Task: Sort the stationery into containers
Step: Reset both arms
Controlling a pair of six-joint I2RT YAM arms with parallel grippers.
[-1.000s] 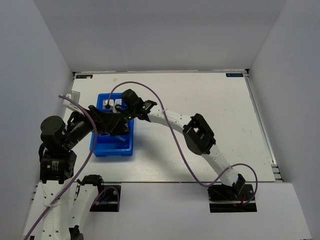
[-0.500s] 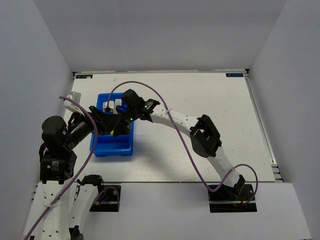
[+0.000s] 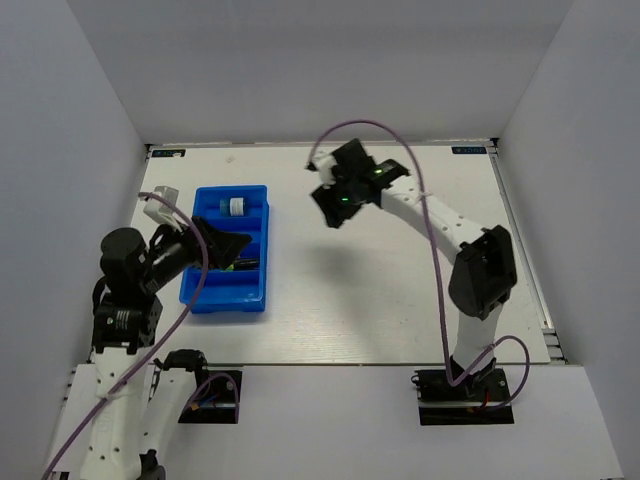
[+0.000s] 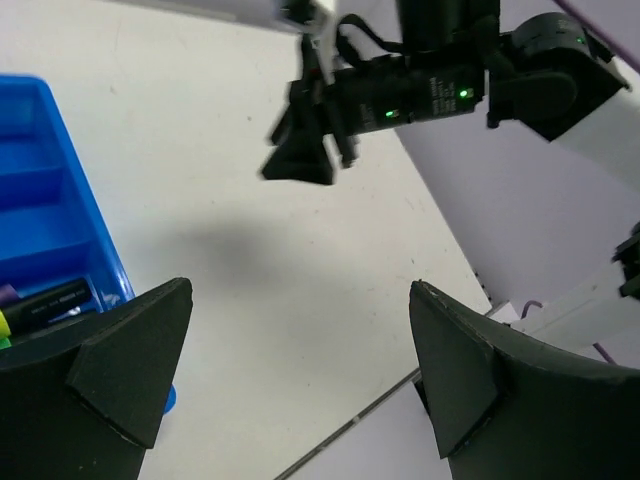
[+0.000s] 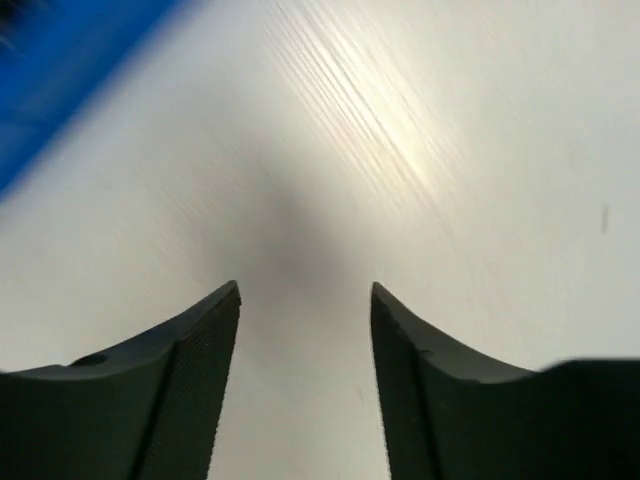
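White tabletop (image 3: 400, 270), enclosed by white walls (image 3: 300, 70) on three sides. The blue tray (image 3: 222, 296) lies on the left part of the surface, its long axis running near to far, with crosswise dividers splitting it into compartments.

A blue-white round pot (image 3: 234, 207) sits in a compartment near the far end. About midway along the tray, dark pens lie crosswise in one compartment, with a yellow-green cap (image 3: 238, 266) among them. The left wrist view shows a black marker (image 4: 55, 303) with a purple item beside it resting against the tray wall (image 4: 40, 190). How many items share that compartment cannot be told, as the arm covers part of it.

The left gripper (image 3: 232, 248) hangs over the middle of the tray, pointing toward the table centre. Its fingers (image 4: 130, 350) are spread wide, with nothing between them but bare table below (image 4: 300, 300).

The right gripper (image 3: 330, 208) is raised above the table to the right of the tray's far end, well apart from it. Its jaws are parted and hold nothing. The right wrist view (image 5: 305, 300) shows only blurred white surface between the fingers (image 5: 190, 370), with the tray as a blue smear (image 5: 50, 70) at upper left. From the left wrist view the same gripper (image 4: 300, 160) appears clear of the tray.

A purple cable (image 3: 360, 125) loops above the right arm.
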